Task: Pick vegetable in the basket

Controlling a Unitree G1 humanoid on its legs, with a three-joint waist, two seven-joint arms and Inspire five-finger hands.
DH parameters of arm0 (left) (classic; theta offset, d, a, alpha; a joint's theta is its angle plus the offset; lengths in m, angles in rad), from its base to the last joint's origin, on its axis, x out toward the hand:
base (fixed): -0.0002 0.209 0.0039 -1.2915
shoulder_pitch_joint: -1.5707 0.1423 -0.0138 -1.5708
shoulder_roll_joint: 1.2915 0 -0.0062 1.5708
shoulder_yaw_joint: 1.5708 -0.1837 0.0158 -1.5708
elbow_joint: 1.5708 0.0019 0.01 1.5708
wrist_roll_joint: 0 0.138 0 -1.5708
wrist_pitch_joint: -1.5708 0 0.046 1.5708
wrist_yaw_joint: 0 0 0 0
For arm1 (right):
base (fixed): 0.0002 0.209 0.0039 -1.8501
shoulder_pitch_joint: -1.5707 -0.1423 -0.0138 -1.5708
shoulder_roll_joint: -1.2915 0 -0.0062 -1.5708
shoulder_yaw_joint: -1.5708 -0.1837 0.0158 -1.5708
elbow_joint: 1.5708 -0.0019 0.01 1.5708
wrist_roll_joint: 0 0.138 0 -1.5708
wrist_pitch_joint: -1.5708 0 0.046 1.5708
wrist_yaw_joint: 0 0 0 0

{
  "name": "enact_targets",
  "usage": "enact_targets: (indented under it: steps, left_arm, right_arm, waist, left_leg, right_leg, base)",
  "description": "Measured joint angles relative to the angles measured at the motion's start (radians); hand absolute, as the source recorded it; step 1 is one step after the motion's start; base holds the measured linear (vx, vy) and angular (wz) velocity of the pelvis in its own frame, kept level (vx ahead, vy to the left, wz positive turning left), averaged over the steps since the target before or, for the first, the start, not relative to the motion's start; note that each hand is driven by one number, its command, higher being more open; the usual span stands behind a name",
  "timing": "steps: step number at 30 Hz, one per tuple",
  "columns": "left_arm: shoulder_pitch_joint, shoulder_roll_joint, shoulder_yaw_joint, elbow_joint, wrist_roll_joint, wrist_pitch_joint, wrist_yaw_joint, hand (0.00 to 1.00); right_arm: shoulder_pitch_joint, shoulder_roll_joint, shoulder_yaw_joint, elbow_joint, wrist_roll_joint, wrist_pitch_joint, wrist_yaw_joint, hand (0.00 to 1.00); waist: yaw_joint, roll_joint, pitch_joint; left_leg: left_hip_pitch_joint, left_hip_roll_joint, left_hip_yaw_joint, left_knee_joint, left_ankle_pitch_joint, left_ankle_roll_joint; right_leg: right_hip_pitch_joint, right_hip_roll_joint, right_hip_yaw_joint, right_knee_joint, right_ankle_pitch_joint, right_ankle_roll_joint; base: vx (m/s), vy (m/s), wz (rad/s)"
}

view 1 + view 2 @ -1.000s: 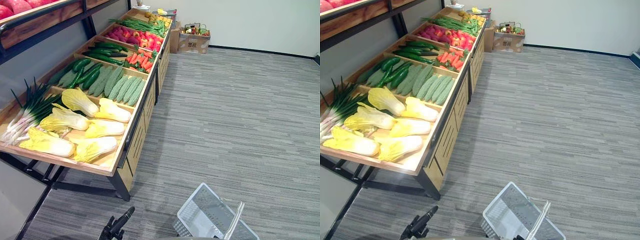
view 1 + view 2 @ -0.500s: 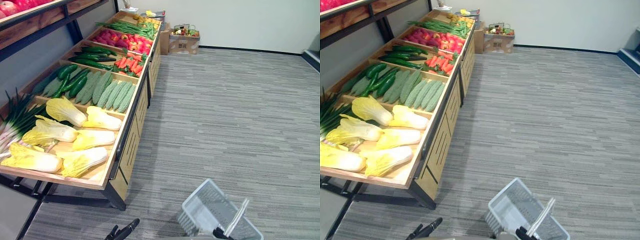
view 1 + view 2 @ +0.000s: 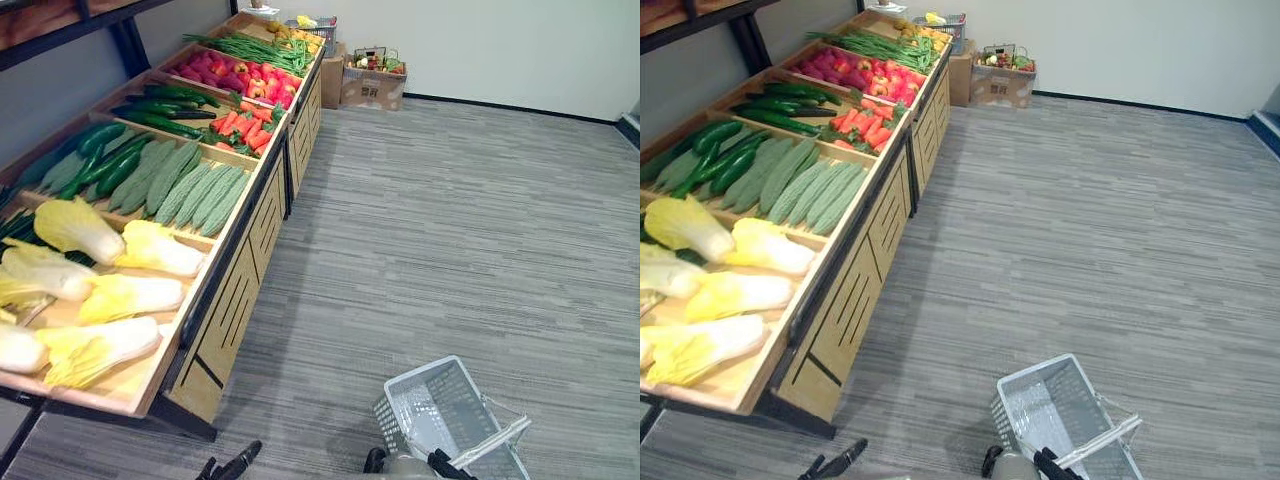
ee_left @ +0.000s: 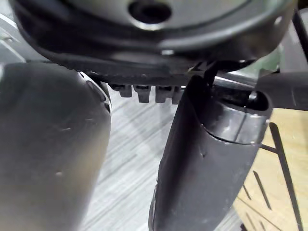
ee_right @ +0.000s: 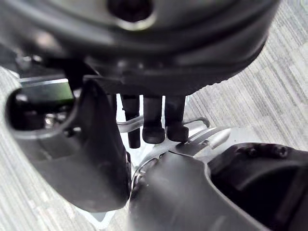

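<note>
**Basket held and empty, nothing picked yet.**
The right hand (image 3: 447,467) has its fingers (image 5: 153,126) curled round the handle (image 3: 495,440) of the white basket (image 3: 398,420), which has nothing in it. The left hand (image 3: 238,463) shows straight fingers holding nothing. The cabbages (image 3: 152,248) and other vegetables lie on the bench (image 3: 225,300), well apart from those fingers, ahead and to their left. By my reading the reach, the grasp and the drop into the basket are all left to do.

Vegetable stand (image 3: 232,285) along the left, basket (image 3: 398,425) in right hand lower right.
</note>
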Motion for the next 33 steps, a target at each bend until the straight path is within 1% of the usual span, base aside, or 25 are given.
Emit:
enact_targets:
  steps: [1,3,4,5,6,7,8,9,11,12,13,14,15,16,17,18,21,23,25,27,29,30,31,32,33]
  left_arm:
    - [-0.009,-0.005,0.019,-0.002,-0.010,-0.013,-0.009,1.00]
    - [-0.018,-0.016,0.033,-0.003,-0.031,-0.013,-0.017,1.00]
    - [-0.019,-0.019,0.033,-0.010,-0.038,-0.013,-0.018,1.00]
    - [-0.023,-0.023,0.032,-0.013,-0.038,-0.012,-0.021,1.00]
    - [-0.029,-0.025,0.032,-0.012,-0.037,-0.011,-0.024,1.00]
    - [-0.045,-0.029,0.024,-0.010,-0.037,-0.006,-0.027,1.00]
    - [-0.049,-0.033,0.019,-0.011,-0.037,-0.006,-0.030,1.00]
    - [-0.048,-0.021,0.014,-0.009,-0.037,-0.010,-0.020,1.00]
    - [-0.052,-0.006,0.001,-0.009,-0.038,-0.010,-0.018,1.00]
    - [-0.055,0.007,-0.020,-0.009,-0.038,-0.010,-0.016,1.00]
    - [-0.055,0.006,-0.029,-0.009,-0.037,-0.010,-0.016,1.00]
    - [-0.053,0.000,-0.052,-0.008,-0.035,-0.010,-0.011,1.00]
    - [-0.052,-0.008,-0.054,-0.007,-0.033,-0.010,-0.009,1.00]
    - [-0.047,-0.012,-0.055,-0.008,-0.033,-0.010,-0.008,1.00]
    - [-0.044,-0.001,-0.053,-0.004,-0.035,-0.009,-0.002,1.00]
    - [-0.062,-0.002,-0.053,0.009,-0.034,-0.006,0.006,1.00]
    - [-0.053,-0.025,-0.051,0.019,-0.037,0.003,0.005,1.00]
    - [-0.047,-0.030,-0.051,0.022,-0.038,0.004,0.003,1.00]
    - [-0.047,-0.025,-0.049,0.022,-0.043,0.004,0.002,1.00]
    - [-0.046,-0.021,-0.042,0.022,-0.044,0.006,0.002,1.00]
    - [-0.047,-0.011,-0.042,0.019,-0.044,0.006,-0.001,1.00]
    - [-0.047,-0.008,-0.043,0.019,-0.045,0.006,-0.004,1.00]
    - [-0.044,-0.012,-0.046,0.020,-0.051,0.004,-0.004,1.00]
    - [-0.040,-0.014,-0.047,0.020,-0.054,0.004,-0.004,1.00]
    - [-0.031,-0.013,-0.052,0.020,-0.056,0.003,-0.004,1.00]
  right_arm:
    - [0.000,-0.012,0.005,0.012,0.001,0.016,-0.001,0.00]
    - [0.004,-0.030,0.023,0.034,-0.003,0.035,-0.002,0.00]
    - [0.009,-0.032,0.034,0.047,-0.003,0.037,-0.001,0.00]
    - [0.007,-0.035,0.033,0.049,-0.004,0.041,-0.001,0.00]
    - [0.003,-0.033,0.033,0.048,-0.004,0.041,-0.001,0.00]
    - [-0.004,-0.034,0.031,0.044,-0.006,0.042,0.000,0.00]
    - [-0.001,-0.036,0.029,0.043,-0.012,0.044,0.000,0.00]
    - [0.005,-0.010,0.036,0.046,-0.032,0.053,-0.009,0.00]
    - [0.018,0.004,0.035,0.041,-0.032,0.052,0.004,0.00]
    - [0.018,0.010,0.036,0.041,-0.032,0.052,0.005,0.00]
    - [0.017,0.010,0.036,0.041,-0.032,0.051,0.004,0.00]
    - [0.017,0.004,0.036,0.038,-0.031,0.046,-0.001,0.00]
    - [0.020,-0.002,0.037,0.031,-0.032,0.040,-0.001,0.00]
    - [0.022,0.000,0.040,0.024,-0.032,0.038,-0.001,0.00]
    - [0.021,0.003,0.060,0.019,-0.032,0.035,-0.001,0.00]
    - [0.014,0.003,0.068,0.019,-0.032,0.028,-0.009,0.00]
    - [0.016,-0.017,0.066,0.025,-0.049,0.021,-0.010,0.00]
    - [0.017,-0.019,0.054,0.028,-0.079,0.021,-0.008,0.00]
    - [0.015,-0.018,0.052,0.028,-0.095,0.018,-0.010,0.00]
    - [0.012,-0.016,0.055,0.028,-0.110,0.019,-0.010,0.00]
    - [0.009,-0.017,0.055,0.027,-0.110,0.019,-0.010,0.00]
    - [0.008,-0.017,0.055,0.028,-0.110,0.021,-0.011,0.00]
    - [0.004,-0.024,0.055,0.028,-0.111,0.022,-0.012,0.00]
    - [0.001,-0.028,0.055,0.028,-0.110,0.021,-0.013,0.00]
    - [-0.001,-0.031,0.053,0.027,-0.111,0.019,-0.015,0.00]
  waist:
    - [0.002,0.007,0.009]
    - [0.003,0.011,0.010]
    - [0.004,0.004,0.012]
    - [0.006,-0.002,0.012]
    - [0.006,-0.007,0.014]
    - [0.005,-0.003,0.014]
    - [0.007,0.004,0.011]
    - [0.017,-0.042,-0.009]
    - [0.014,-0.079,-0.020]
    - [0.015,-0.083,-0.020]
    - [0.015,-0.080,-0.018]
    - [0.015,-0.064,-0.007]
    - [0.013,-0.043,0.005]
    - [0.014,-0.046,0.003]
    - [0.014,-0.068,-0.007]
    - [0.016,-0.068,-0.004]
    - [0.014,-0.032,-0.005]
    - [0.014,-0.026,-0.008]
    - [0.017,-0.033,-0.006]
    - [0.022,-0.048,-0.008]
    - [0.029,-0.067,-0.009]
    - [0.029,-0.075,-0.012]
    - [0.030,-0.068,-0.015]
    - [0.030,-0.062,-0.019]
    - [0.031,-0.051,-0.024]
  left_leg:
    - [-0.071,0.035,-0.008,0.162,0.017,-0.006]
    - [-0.131,0.028,-0.006,0.313,-0.039,-0.051]
    - [-0.162,0.001,0.025,0.346,-0.082,-0.068]
    - [-0.197,-0.035,0.076,0.304,-0.115,-0.070]
    - [-0.216,-0.061,0.101,0.250,-0.121,-0.066]
    - [-0.257,-0.138,0.147,0.006,-0.047,-0.026]
    - [-0.274,-0.164,0.158,-0.072,0.018,0.043]
    - [-0.231,-0.224,0.157,-0.159,0.053,0.039]
    - [-0.202,-0.269,0.132,-0.265,0.101,0.042]
    - [-0.195,-0.286,0.110,-0.302,0.118,0.041]
    - [-0.190,-0.288,0.103,-0.310,0.122,0.040]
    - [-0.169,-0.283,0.092,-0.315,0.123,0.039]
    - [-0.146,-0.273,0.083,-0.317,0.126,0.035]
    - [-0.135,-0.280,0.085,-0.324,0.128,0.032]
    - [-0.128,-0.302,0.087,-0.346,0.131,0.023]
    - [-0.118,-0.303,0.090,-0.375,0.150,0.009]
    - [-0.059,-0.300,0.116,-0.478,0.196,-0.004]
    - [-0.039,-0.314,0.119,-0.524,0.219,-0.002]
    - [-0.045,-0.325,0.116,-0.528,0.218,-0.001]
    - [-0.048,-0.346,0.112,-0.528,0.212,0.008]
    - [-0.048,-0.384,0.108,-0.528,0.188,0.034]
    - [-0.051,-0.402,0.107,-0.529,0.171,0.046]
    - [-0.055,-0.415,0.094,-0.528,0.159,0.058]
    - [-0.055,-0.418,0.084,-0.527,0.154,0.065]
    - [-0.050,-0.420,0.052,-0.521,0.151,0.083]
  right_leg:
    - [0.061,0.025,-0.013,-0.058,0.003,-0.020]
    - [0.148,0.037,-0.026,-0.112,0.005,-0.045]
    - [0.208,0.038,-0.040,-0.134,0.005,-0.045]
    - [0.245,0.035,-0.044,-0.154,0.004,-0.045]
    - [0.254,0.030,-0.045,-0.158,0.003,-0.043]
    - [0.261,0.030,-0.049,-0.149,-0.009,-0.022]
    - [0.261,0.039,-0.049,-0.143,-0.019,-0.008]
    - [0.258,0.002,-0.043,-0.140,-0.037,0.007]
    - [0.267,-0.016,-0.043,-0.154,-0.037,0.007]
    - [0.273,-0.019,-0.046,-0.152,-0.037,0.007]
    - [0.276,-0.018,-0.045,-0.143,-0.037,0.007]
    - [0.281,-0.016,-0.041,-0.101,-0.037,0.007]
    - [0.284,-0.015,-0.026,-0.068,-0.061,0.000]
    - [0.294,-0.012,-0.004,-0.099,-0.074,-0.006]
    - [0.310,-0.022,0.011,-0.144,-0.080,0.010]
    - [0.317,-0.021,0.010,-0.167,-0.085,0.015]
    - [0.319,-0.008,0.010,-0.170,-0.085,0.015]
    - [0.325,-0.008,0.004,-0.186,-0.086,0.014]
    - [0.326,-0.016,-0.009,-0.192,-0.088,0.018]
    - [0.326,-0.038,-0.023,-0.185,-0.098,0.035]
    - [0.326,-0.080,-0.046,-0.156,-0.116,0.066]
    - [0.326,-0.109,-0.062,-0.125,-0.123,0.096]
    - [0.294,-0.132,-0.075,-0.039,-0.119,0.127]
    - [0.274,-0.144,-0.077,0.016,-0.111,0.143]
    - [0.226,-0.167,-0.064,0.143,-0.079,0.193]
  base:
    - [0.37,-0.320,0.25]
    - [0.34,-0.202,0.19]
    - [0.44,-0.162,0.17]
    - [0.42,-0.125,0.12]
    - [0.31,-0.009,0.14]
    - [0.23,0.043,0.20]
    - [0.39,0.053,0.33]
    - [0.35,0.028,0.35]
    - [0.33,-0.006,0.62]
    - [0.22,-0.006,0.69]
    - [0.13,0.004,0.60]
    - [0.11,-0.006,0.42]
    - [0.08,-0.021,0.32]
    - [0.05,-0.052,0.22]
    - [0.01,-0.076,0.10]
    - [-0.01,-0.078,0.04]
    - [-0.03,-0.053,-0.16]
    - [-0.01,-0.005,-0.05]
    - [-0.02,0.032,0.11]
    - [0.02,0.082,0.20]
    - [0.05,0.131,0.32]
    - [0.10,0.205,0.42]
    - [0.09,0.175,0.44]
    - [0.15,0.281,0.52]
    - [0.13,0.226,0.52]
